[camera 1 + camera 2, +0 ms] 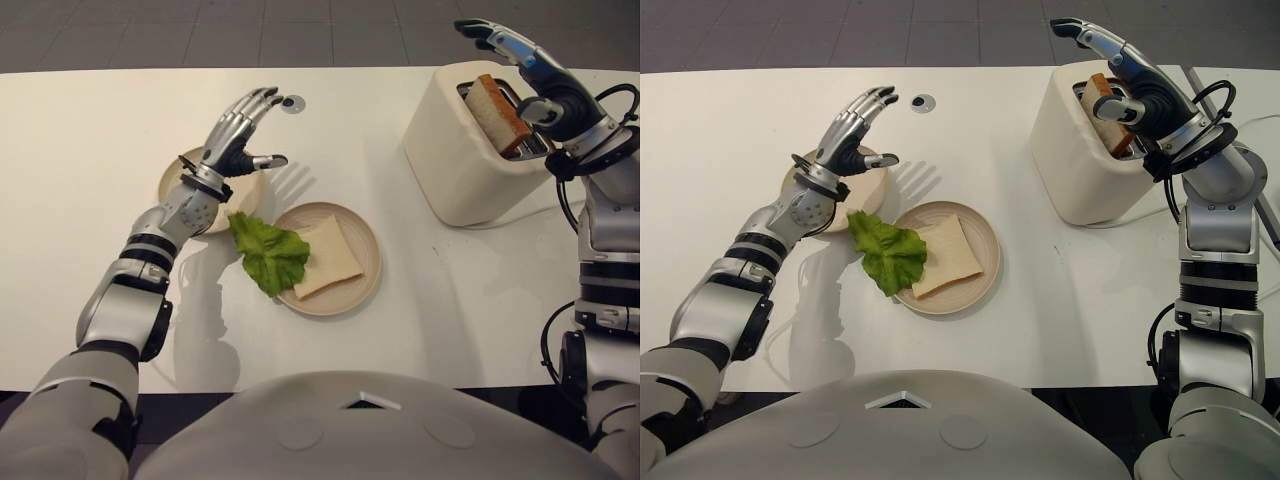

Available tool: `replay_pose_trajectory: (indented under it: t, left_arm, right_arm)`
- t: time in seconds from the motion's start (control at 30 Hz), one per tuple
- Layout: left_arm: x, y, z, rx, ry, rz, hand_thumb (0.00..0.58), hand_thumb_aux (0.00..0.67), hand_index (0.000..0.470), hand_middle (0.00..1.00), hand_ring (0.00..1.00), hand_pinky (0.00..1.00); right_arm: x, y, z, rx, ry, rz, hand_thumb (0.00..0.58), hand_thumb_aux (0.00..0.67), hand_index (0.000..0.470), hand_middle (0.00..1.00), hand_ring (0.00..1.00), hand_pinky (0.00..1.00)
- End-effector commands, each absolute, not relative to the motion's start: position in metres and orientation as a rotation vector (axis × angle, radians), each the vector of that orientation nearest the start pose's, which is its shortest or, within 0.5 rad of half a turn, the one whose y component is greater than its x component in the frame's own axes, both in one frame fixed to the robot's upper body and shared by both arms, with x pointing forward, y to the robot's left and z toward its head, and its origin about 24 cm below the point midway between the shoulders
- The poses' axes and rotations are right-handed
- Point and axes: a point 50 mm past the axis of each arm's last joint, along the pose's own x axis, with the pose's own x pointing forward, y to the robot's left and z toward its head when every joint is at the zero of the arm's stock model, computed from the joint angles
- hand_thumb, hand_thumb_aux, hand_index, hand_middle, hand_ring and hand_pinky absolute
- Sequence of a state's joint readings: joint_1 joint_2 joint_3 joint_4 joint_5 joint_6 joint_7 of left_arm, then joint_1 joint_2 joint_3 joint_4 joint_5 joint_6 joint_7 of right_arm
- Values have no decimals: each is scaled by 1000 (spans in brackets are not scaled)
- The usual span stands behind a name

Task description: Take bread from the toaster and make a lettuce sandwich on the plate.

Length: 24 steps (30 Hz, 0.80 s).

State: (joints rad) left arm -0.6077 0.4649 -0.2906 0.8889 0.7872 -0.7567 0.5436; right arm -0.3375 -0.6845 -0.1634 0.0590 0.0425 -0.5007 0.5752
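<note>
Left eye view: right hand [545,82], fingers spread, just beside the bread [495,112] in the toaster [450,160]

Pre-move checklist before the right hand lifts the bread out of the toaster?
1. Bread standing up out of the toaster: ok.
2. Right hand closed on the bread: not ok, fingers open.
3. Bottom slice lying on the plate: ok.
4. Lettuce on the bottom slice: not ok, mostly over the plate's left rim.
5. Left hand clear of the plate: ok, open over the small dish.
</note>
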Motion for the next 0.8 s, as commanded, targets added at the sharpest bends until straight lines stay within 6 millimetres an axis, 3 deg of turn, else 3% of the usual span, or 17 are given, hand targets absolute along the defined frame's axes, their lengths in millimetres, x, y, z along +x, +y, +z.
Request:
replay_pose_trajectory:
  t: [0.03,0.2,0.33,0.37,0.4,0.43,0.53,0.57,0.6,0.7,0.8]
  left_arm:
    - [320,182,70,1077,-619,-352,0,0,0,0,0,0]
    - [273,174,27,962,-414,-857,0,0,0,0,0,0]
    - [255,172,15,993,-285,-1034,0,0,0,0,0,0]
    - [253,170,15,992,-276,-1050,27,16,11,0,0,0]
    - [252,169,15,994,-269,-1058,261,173,122,0,0,0]
    - [252,168,14,1003,-257,-1061,458,363,254,0,0,0]
    - [252,169,13,1038,-216,-1064,482,394,276,0,0,0]
    - [252,170,14,1047,-213,-1059,530,473,332,0,0,0]
    - [252,170,15,1060,-215,-1052,541,497,348,0,0,0]
    - [254,169,20,1086,-251,-1030,547,510,358,0,0,0]
    - [255,166,24,1089,-287,-1011,578,628,441,0,0,0]
  right_arm:
    - [275,-237,205,-843,-623,490,0,0,0,0,0,0]
    - [274,-238,206,-839,-622,495,0,0,0,0,0,0]
    - [274,-240,205,-841,-609,499,0,0,0,0,0,0]
    - [274,-240,205,-840,-606,501,0,0,0,0,0,0]
    - [275,-240,204,-841,-602,504,0,0,0,0,0,0]
    - [275,-239,203,-842,-599,508,0,0,0,0,0,0]
    - [274,-240,203,-844,-595,514,0,0,0,0,0,0]
    - [274,-239,203,-844,-595,518,0,0,0,0,0,0]
    - [274,-239,203,-844,-595,522,0,0,0,0,0,0]
    - [274,-238,202,-847,-592,528,0,0,0,0,0,0]
    - [274,-239,202,-850,-590,530,0,0,0,0,0,0]
